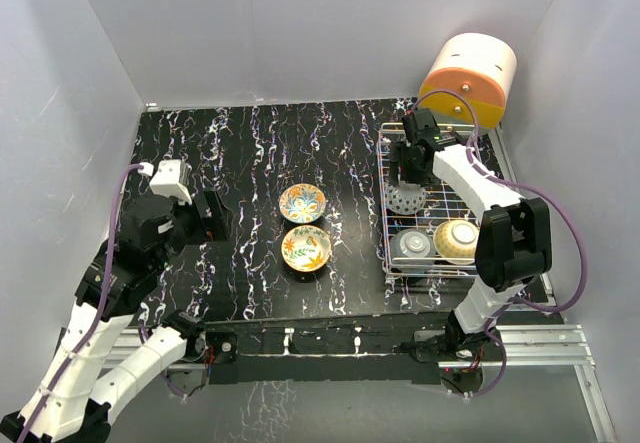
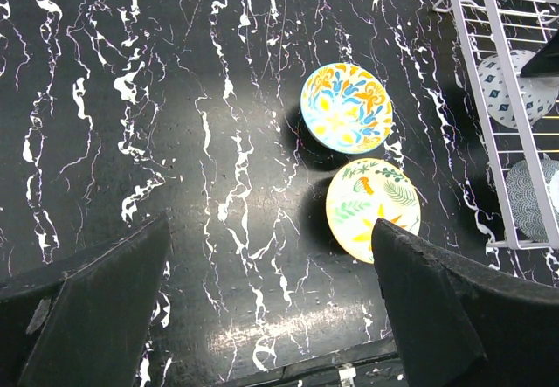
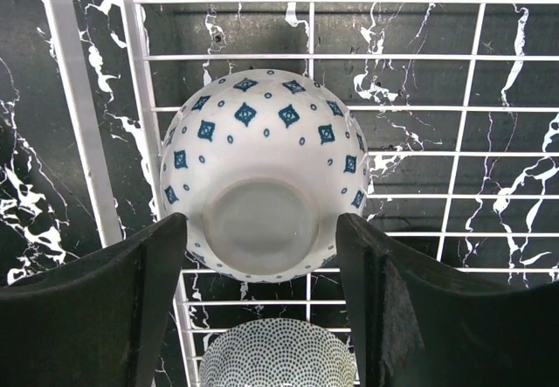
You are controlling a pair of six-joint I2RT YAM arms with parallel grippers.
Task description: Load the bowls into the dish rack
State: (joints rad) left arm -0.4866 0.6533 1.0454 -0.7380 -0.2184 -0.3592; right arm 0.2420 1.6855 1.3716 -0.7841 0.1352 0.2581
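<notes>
Two bowls sit side by side on the black marbled table: one blue-and-orange inside (image 1: 302, 203) (image 2: 347, 107), one yellow with leaves (image 1: 306, 248) (image 2: 371, 208). The white wire dish rack (image 1: 384, 203) (image 3: 79, 125) stands to the right. In it, a white bowl with blue diamonds (image 3: 253, 169) (image 1: 405, 199) lies upside down. My right gripper (image 3: 262, 230) (image 1: 408, 178) is over it, a finger against each side. Nearer in the rack are a dotted bowl (image 3: 279, 356) (image 1: 411, 245) and a cream bowl (image 1: 456, 240). My left gripper (image 2: 271, 308) (image 1: 215, 218) hangs open, left of the table bowls.
An orange-and-cream cylindrical box (image 1: 470, 78) lies behind the rack at the back right. White walls close in the table on three sides. The rack's far half (image 3: 419, 81) shows bare wire.
</notes>
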